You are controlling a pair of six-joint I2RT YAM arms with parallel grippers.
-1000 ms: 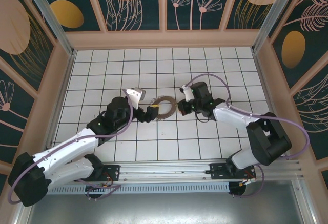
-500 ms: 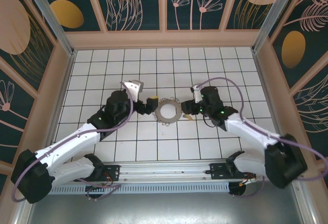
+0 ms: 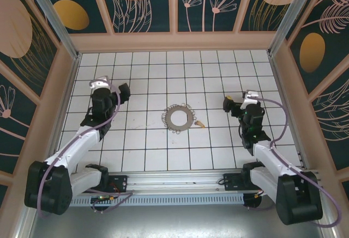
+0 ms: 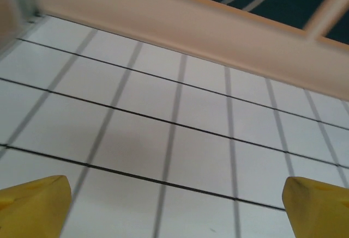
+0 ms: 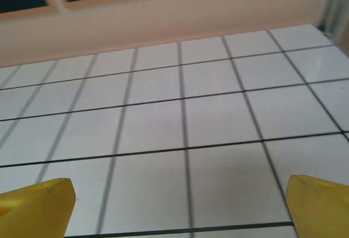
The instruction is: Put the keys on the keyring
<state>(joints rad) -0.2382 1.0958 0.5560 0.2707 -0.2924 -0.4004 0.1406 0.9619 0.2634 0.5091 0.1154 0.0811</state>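
Observation:
The keyring [image 3: 180, 118], a thin grey-brown ring fringed with small dark pieces, lies flat on the white tiled floor at the centre. One small brass-tan key [image 3: 199, 123] lies loose on the tile just right of it, close to the fringe. My left gripper [image 3: 108, 87] is far to the ring's left, raised and pointing at the back wall. My right gripper [image 3: 244, 101] is well to the key's right. Both are open with nothing between them. The yellow fingertips [image 4: 34, 206] sit wide apart over bare tiles around the left gripper [image 4: 177, 211], as do the right gripper's [image 5: 180, 211].
A low tan wall [image 3: 174, 42] borders the tiled floor at the back and along both sides. The metal rail [image 3: 180, 186] with both arm bases runs along the near edge. Bare tiles lie between each gripper and the keyring.
Both arms have pulled back from the keyring, left to the left and right to the right. The right gripper has opened. The ring now lies flat, with the key beside it.

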